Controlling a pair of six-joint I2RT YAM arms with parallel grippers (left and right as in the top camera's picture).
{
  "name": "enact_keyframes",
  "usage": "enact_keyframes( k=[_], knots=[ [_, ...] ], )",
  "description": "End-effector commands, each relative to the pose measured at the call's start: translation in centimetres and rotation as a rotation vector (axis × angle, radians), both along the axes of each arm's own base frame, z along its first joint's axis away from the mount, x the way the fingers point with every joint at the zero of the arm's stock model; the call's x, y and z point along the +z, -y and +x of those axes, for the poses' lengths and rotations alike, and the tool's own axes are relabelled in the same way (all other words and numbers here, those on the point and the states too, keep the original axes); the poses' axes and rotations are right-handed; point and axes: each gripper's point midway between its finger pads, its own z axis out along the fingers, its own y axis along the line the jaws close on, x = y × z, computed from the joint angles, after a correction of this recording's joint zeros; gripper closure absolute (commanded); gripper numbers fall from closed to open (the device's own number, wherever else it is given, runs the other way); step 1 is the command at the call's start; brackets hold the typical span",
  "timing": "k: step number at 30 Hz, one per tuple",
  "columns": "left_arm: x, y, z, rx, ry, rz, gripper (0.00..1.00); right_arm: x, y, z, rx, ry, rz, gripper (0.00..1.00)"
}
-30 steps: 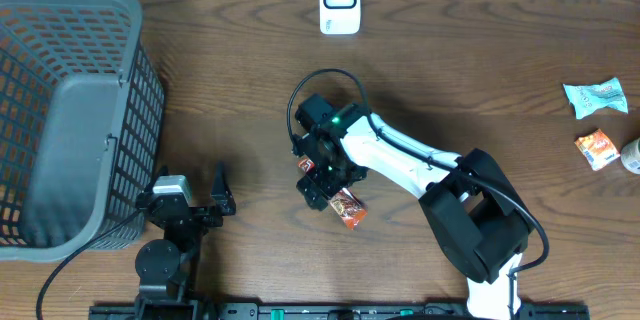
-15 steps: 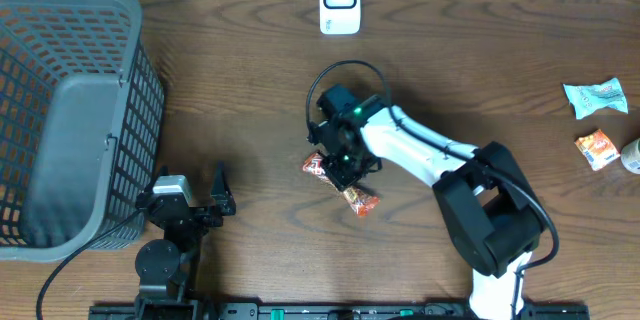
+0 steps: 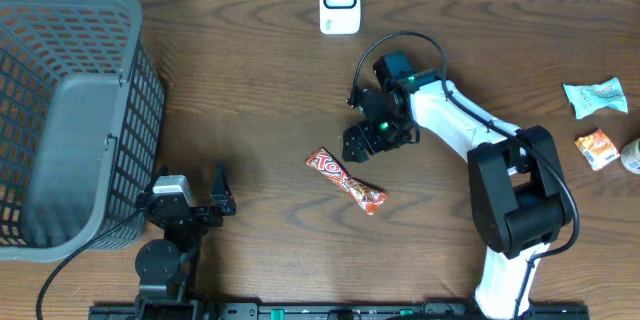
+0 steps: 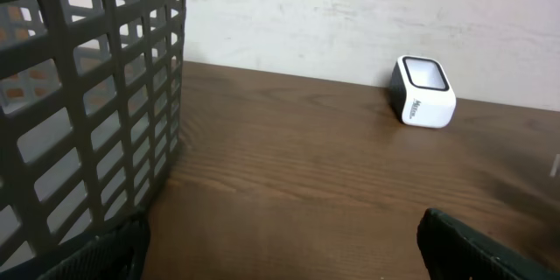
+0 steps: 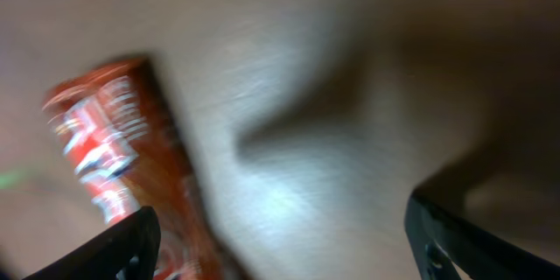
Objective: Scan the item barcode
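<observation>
Brown wood-grain table (image 3: 250,80) fills our view from above, with a white scanner (image 3: 339,0) at its far edge, a grey basket (image 3: 70,110) on the left and two small packets (image 3: 595,96) far off to the right. Our bar (image 3: 346,180), in its red-orange wrapper, lies flat and slantwise on the wood near the middle, well short of the scanner and touched by nothing. Our right gripper (image 3: 365,142) hangs just beyond the bar's upper end with its jaws apart and nothing between them; its wrist camera, though blurred, shows the wrapper off to one side rather than between the fingers. Our left gripper (image 3: 195,200) sits parked beside the basket, jaws spread wide and empty, looking across bare wood toward the scanner. We judge the scan itself not yet made, and the step in hand to be getting hold of the bar. Next we would need to bring the right gripper over the bar, close across its narrow width, lift it and carry it to the scanner's window. We cannot see a barcode on the upturned face, so the bar may need turning before it reads.
</observation>
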Motion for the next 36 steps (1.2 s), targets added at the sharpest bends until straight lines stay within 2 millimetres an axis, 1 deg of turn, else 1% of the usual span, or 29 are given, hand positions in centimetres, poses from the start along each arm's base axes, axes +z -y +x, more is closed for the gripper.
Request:
enact_keyframes(
  k=[1,2,4,5,6,7,8,11,13,15,17,18,20,21,23,25,28,30,32,33,34,36],
  knots=[
    [-1.8,-0.2,0.0,0.01,-0.043,0.001,0.02,-3.8,5.6,0.7,-0.122,0.025,-0.323,0.15],
    [-1.8,-0.2,0.0,0.01,-0.043,0.001,0.02,-3.6,5.4,0.7,-0.118,0.032,-0.322,0.16],
    [-1.8,-0.2,0.0,0.011,-0.043,0.001,0.02,-2.4,4.6,0.9,-0.106,0.038,-0.307,0.17],
    [-1.8,-0.2,0.0,0.01,-0.043,0.001,0.02,-1.7,4.3,0.9,-0.1,0.041,-0.306,0.15],
    [-1.8,-0.2,0.0,0.011,-0.043,0.001,0.02,-0.8,3.9,0.9,-0.092,0.048,-0.304,0.1],
    [-1.8,-0.2,0.0,0.01,-0.043,0.001,0.02,0.9,2.9,0.8,-0.069,0.074,-0.292,0.02],
    [-1.8,-0.2,0.0,0.011,-0.043,0.001,0.02,3.0,1.4,0.7,-0.039,0.127,-0.269,0.01],
    [-1.8,-0.2,0.0,0.01,-0.043,0.001,0.02,6.0,-0.9,-0.1,0.017,0.225,-0.257,0.01],
    [-1.8,-0.2,0.0,0.011,-0.043,0.001,0.02,7.2,-1.7,-0.6,0.03,0.293,-0.307,0.01],
    [-1.8,-0.2,0.0,0.011,-0.043,0.001,0.02,7.8,-2.9,-1.4,0.07,0.379,-0.39,0.01],
    [-1.8,-0.2,0.0,0.011,-0.043,0.001,0.02,7.0,-4.6,-2.5,0.134,0.419,-0.427,0.01],
    [-1.8,-0.2,0.0,0.011,-0.043,0.001,0.02,5.8,-5.4,-3.3,0.179,0.446,-0.471,0.01],
    [-1.8,-0.2,0.0,0.011,-0.043,0.001,0.02,4.1,-5.6,-3.7,0.227,0.478,-0.565,0.01],
    [-1.8,-0.2,0.0,0.01,-0.043,0.001,0.02,3.4,-5.5,-3.5,0.236,0.501,-0.613,0.02],
    [-1.8,-0.2,0.0,0.01,-0.043,0.001,0.02,2.1,-5.6,-3.1,0.245,0.551,-0.695,0.07],
    [-1.8,-0.2,0.0,0.011,-0.043,0.001,0.02,1.1,-6.0,-2.7,0.263,0.612,-0.756,0.16],
    [-1.8,-0.2,0.0,0.01,-0.043,0.001,0.02,0.7,-6.3,-2.0,0.256,0.66,-0.784,0.18],
    [-1.8,-0.2,0.0,0.011,-0.043,0.001,0.02,0.3,-6.5,-1.8,0.251,0.668,-0.78,0.22],
    [-1.8,-0.2,0.0,0.011,-0.043,0.001,0.02,0.1,-6.7,-1.8,0.25,0.67,-0.776,0.35],
    [-1.8,-0.2,0.0,0.01,-0.043,0.001,0.02,0.1,-6.7,-1.8,0.251,0.671,-0.775,0.4],
    [-1.8,-0.2,0.0,0.01,-0.043,0.001,0.02,0.1,-6.8,-1.8,0.251,0.672,-0.774,0.48],
    [-1.8,-0.2,0.0,0.01,-0.043,0.001,0.02,-0.1,-6.9,-1.9,0.255,0.667,-0.772,0.79]
  ],
)
